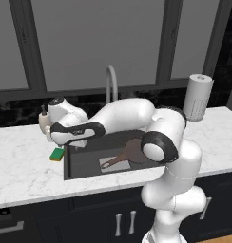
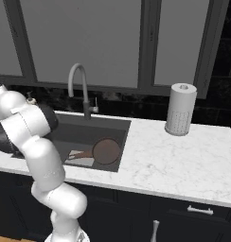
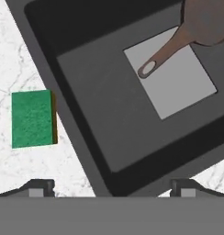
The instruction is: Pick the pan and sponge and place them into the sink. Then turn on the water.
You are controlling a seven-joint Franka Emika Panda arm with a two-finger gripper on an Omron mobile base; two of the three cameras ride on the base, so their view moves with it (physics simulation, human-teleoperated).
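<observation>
The dark brown pan [image 1: 133, 151] lies inside the sink [image 1: 82, 163], with its long handle [image 3: 165, 51] resting across the light grey plate [image 3: 178, 85] on the bottom. The green sponge [image 3: 33, 118] lies flat on the marble counter just left of the sink's left rim, also seen as the sponge [image 1: 56, 154]. My gripper [image 3: 111, 188] hangs open over that left rim, with the sponge off to one side of its fingertips and nothing between them. From the base, the gripper [image 1: 70, 144] sits low at the sink's left edge. No water shows at the faucet [image 1: 111, 81].
A beige soap dispenser [image 1: 44, 121] stands on the counter behind the sponge, close to my hand. A white paper towel roll [image 2: 180, 109] stands far right on the counter. A window wall rises right behind the faucet [image 2: 79, 87].
</observation>
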